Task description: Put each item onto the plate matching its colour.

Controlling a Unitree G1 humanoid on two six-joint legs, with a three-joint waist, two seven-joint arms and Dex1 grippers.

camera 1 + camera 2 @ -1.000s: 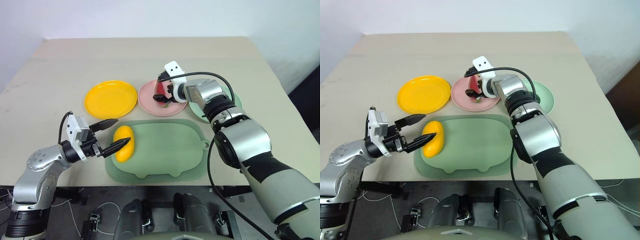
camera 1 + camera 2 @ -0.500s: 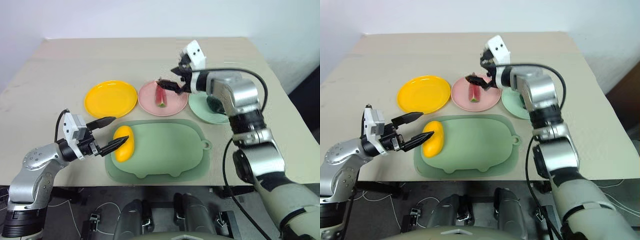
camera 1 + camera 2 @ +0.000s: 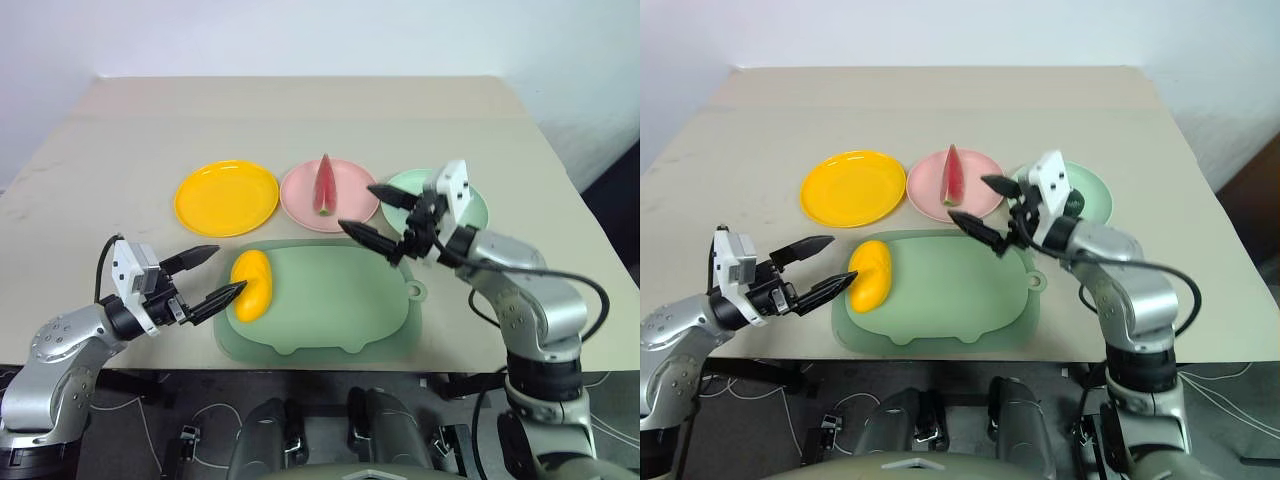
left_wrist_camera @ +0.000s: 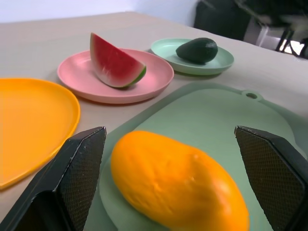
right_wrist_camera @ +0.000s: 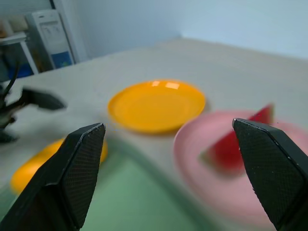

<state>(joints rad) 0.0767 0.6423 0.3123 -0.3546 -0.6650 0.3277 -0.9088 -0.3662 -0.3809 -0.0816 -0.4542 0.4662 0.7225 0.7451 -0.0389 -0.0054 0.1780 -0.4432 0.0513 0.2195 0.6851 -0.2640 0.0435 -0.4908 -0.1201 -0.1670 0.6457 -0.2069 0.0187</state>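
A beige counter (image 3: 300,110) carried everything, and nearest the robot lay a pale green tray (image 3: 330,300) with a small tab at its right edge, sitting in front of the row of plates. There were three round plates in a line across the counter: a yellow-orange plate (image 3: 226,197) on the left, a pink plate (image 3: 345,205) in the middle and a mint green plate (image 3: 480,205) on the right. There were three toy foods as well. The watermelon wedge (image 3: 324,185) stood on the pink plate, rind toward the tray. The dark avocado (image 4: 197,49) lay on the mint green plate, though from the head views the right arm covered most of it. The mango (image 3: 250,285) lay on the left end of the tray, just short of the yellow-orange plate and not on it. The left end effector (image 3: 212,274) hung level beside the tray with its two black fingers spread wide, one tip very close to the mango's near side; whether it touched was hard to judge, and it gripped nothing. The right end effector (image 3: 372,212) hovered above the tray's far right corner, between the pink and mint green plates, fingers (image 5: 79,168) also wide apart and empty.
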